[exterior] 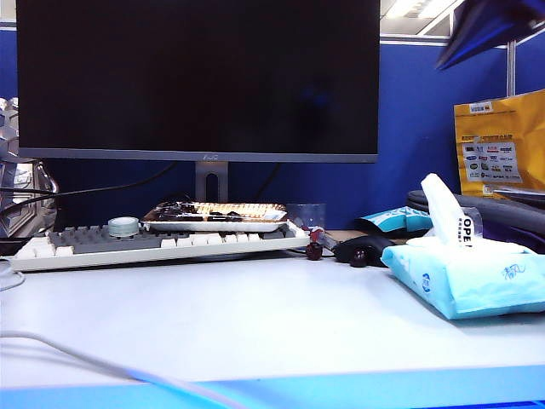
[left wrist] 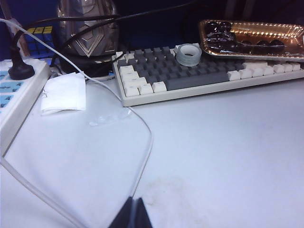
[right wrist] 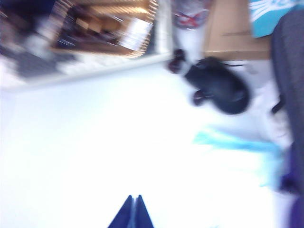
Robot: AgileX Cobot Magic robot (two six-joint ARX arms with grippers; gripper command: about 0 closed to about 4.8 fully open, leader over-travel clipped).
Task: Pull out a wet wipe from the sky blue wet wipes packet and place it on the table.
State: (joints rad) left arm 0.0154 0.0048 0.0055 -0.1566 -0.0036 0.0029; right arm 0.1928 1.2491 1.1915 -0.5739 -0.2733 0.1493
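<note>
Exterior view shows the sky blue wet wipes packet (exterior: 468, 277) sitting on the worktop (exterior: 213, 315) at the right, a wipe (exterior: 444, 209) poking up from it. Right hand (right wrist: 132, 209) is clenched and empty, approaching; it needs opening before pinching that wipe. Left hand (left wrist: 133, 213) clenched, idle near the keyboard (left wrist: 199, 76).

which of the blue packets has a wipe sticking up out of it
The big sky blue wet wipes packet at the front right; a wet wipe stands from its top. The smaller blue-and-white packet behind shows none.
</note>
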